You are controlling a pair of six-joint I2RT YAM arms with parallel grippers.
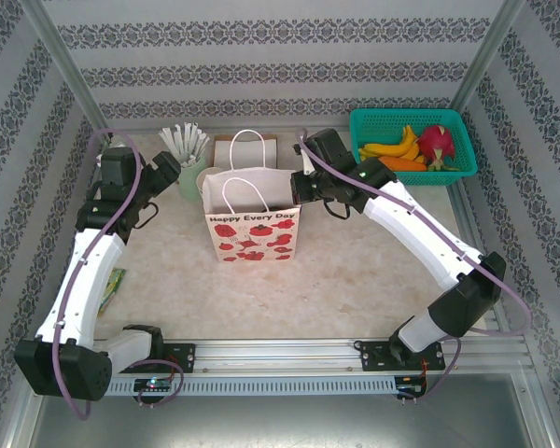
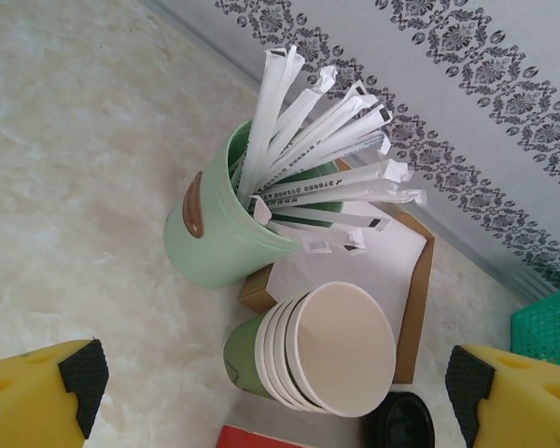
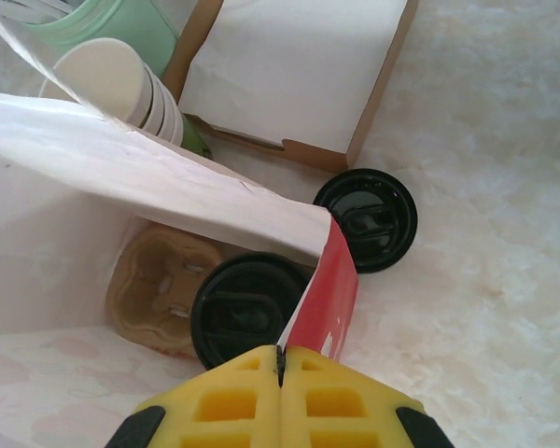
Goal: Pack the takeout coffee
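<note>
Black-lidded takeout coffee [image 3: 238, 313] upright inside the white paper bag [image 3: 131, 168]

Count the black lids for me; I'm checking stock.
2. One lid sits inside the bag; another lies on the table beside the box. Others may be hidden.

Patterned wallpaper walls [image 1: 280, 65], marble tabletop [image 1: 345, 280]

The right gripper [image 3: 280, 359] has its yellow fingers pressed together, seemingly pinching the bag [image 3: 149, 177] at its red corner. Inside the bag, the coffee [image 3: 241, 308] shows its black lid beside a brown carrier [image 3: 152, 283]. A loose lid [image 3: 366, 219] lies outside on the table [image 3: 485, 280], near a box [image 3: 299, 75].
</note>
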